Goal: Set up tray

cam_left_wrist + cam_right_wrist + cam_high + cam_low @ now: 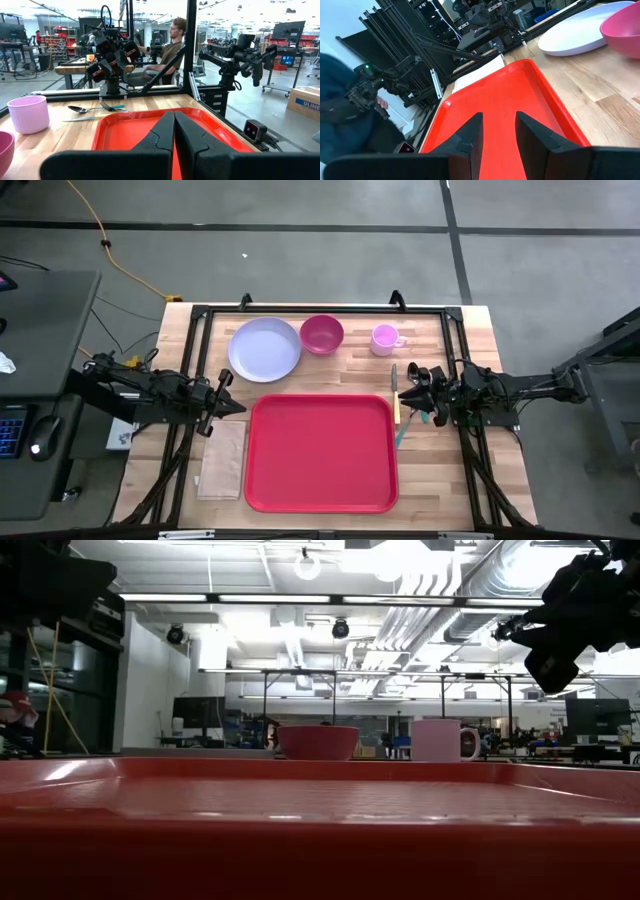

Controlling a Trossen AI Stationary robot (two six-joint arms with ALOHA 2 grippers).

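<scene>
Already the red tray [321,452] lay flat on the wooden counter [440,480], empty, directly between the two claws, its long axis running from one arm toward the other. The left claw [224,402] hovered just off the tray's near short edge with its fingers pressed together on nothing; its wrist view looked straight down the tray's length. The right claw [412,392] hung beside the opposite short edge, fingers partly spread and empty, above the cutlery [396,408] lying on the counter between it and the tray. Beyond the tray's far long side, away from both claws, stood a pale plate [264,348], a magenta bowl [321,334] and a pink mug [385,338]; the tan napkin [223,459] lay just beside the left claw, off the tray. Judging by that layout, the right claw was nearer the cutlery and mug, the left nearer the napkin and plate, and nothing had yet been placed.
</scene>
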